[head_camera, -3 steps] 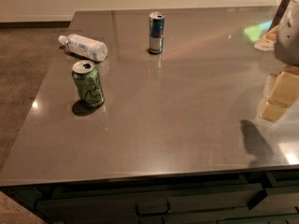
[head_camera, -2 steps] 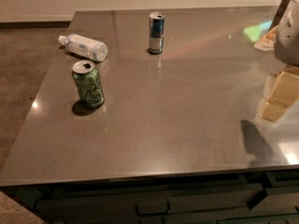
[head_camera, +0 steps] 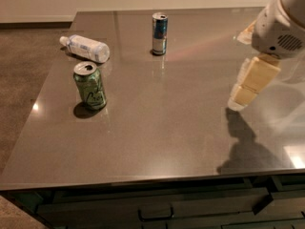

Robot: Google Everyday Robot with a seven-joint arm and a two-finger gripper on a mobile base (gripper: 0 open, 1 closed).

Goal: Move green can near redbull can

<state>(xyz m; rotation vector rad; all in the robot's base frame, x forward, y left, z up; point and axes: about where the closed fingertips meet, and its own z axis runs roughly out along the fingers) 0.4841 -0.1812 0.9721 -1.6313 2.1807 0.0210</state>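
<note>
Here's the scene: the short, wide light-green soda can [head_camera: 89,85] with dark scribbled lettering stands upright on the left part of the glossy dark-grey tabletop [head_camera: 167,128], silver pull-tab top facing up, a small shadow pooled at its base. Well apart from it, farther back and toward the middle, the tall, slim blue-and-silver redbull can [head_camera: 159,33] stands upright too. Between them and off to the left, a clear plastic bottle with a white label [head_camera: 86,47] lies on its side near the table's left edge, just behind the green can but not touching it. Over on the right, the robot's cream-coloured gripper [head_camera: 238,99] hangs above the tabletop, angled down and to the left beneath the white rounded arm housing [head_camera: 281,23], far from both cans and holding nothing. Whether that pincer is spread or pressed together, I can't tell from this angle. Its dark shadow [head_camera: 238,149] falls on the table just below it. Dark drawer fronts [head_camera: 152,209] run under the near edge.
</note>
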